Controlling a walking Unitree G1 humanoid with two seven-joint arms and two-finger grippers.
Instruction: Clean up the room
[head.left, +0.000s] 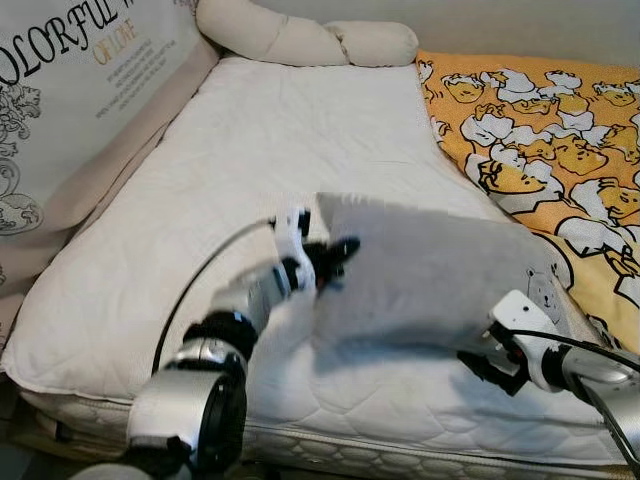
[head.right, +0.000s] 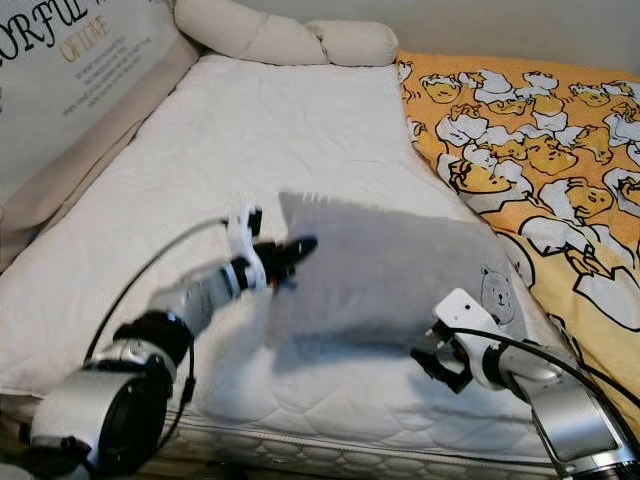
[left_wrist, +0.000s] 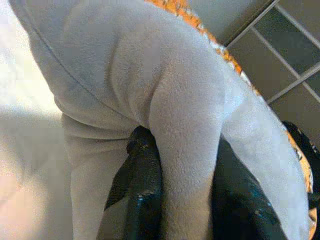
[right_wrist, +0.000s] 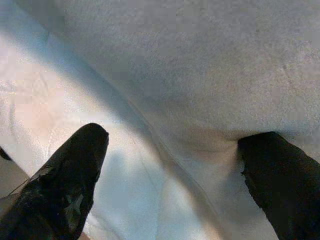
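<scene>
Grey pillow was lifted off the white mattress, hanging between your grippers. Left gripper was pinched shut on its near-left edge. Right gripper sat under the opposite corner, fingers spread wide, probably only supporting. Step: carrying the pillow. Next: set it by the bolster beyond the left gripper.

Beige cushion at the bed's left edge is showing partial lettering "OLORFUL" and, smaller, "OF LOVE"; finer lines illegible.
</scene>
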